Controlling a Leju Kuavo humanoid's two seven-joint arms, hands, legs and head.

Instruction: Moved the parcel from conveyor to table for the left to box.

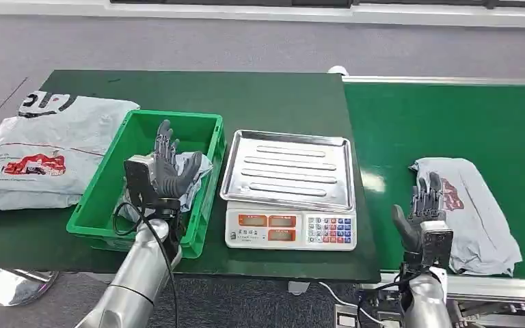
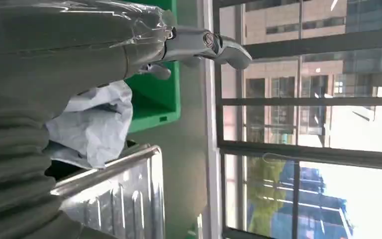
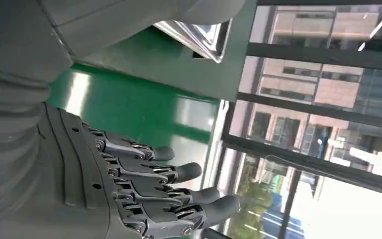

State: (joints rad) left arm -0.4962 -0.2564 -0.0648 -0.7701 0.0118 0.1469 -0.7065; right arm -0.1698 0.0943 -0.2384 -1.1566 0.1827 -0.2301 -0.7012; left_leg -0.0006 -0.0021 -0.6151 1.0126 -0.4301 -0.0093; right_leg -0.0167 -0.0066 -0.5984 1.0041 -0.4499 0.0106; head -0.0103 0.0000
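Holding my left hand (image 1: 167, 167) above the green crate (image 1: 102, 188), I keep its fingers spread and upright with nothing in them. Under it, inside the crate, lies a crumpled grey parcel (image 1: 202, 167), its pale wrapping also visible in my left wrist view (image 2: 97, 122) against the crate's green wall (image 2: 159, 94).

My right hand (image 1: 424, 215) hovers over the near edge of the green conveyor (image 1: 451, 116), fingers apart and extended, gripping nothing; my right wrist view shows those fingers (image 3: 179, 172) stretched out over the belt (image 3: 129, 104). Just beside that hand, on the belt, lies another grey parcel with red print (image 1: 475, 205), flat and not touched by the hand.

Between the crate and the conveyor stands a weighing scale (image 1: 290, 227) with a bare steel tray (image 1: 287, 167) on the dark green table (image 1: 246, 96). At the table's far left, well apart from the crate's contents, rests a stack of grey mail bags (image 1: 44, 154) printed in red and black.
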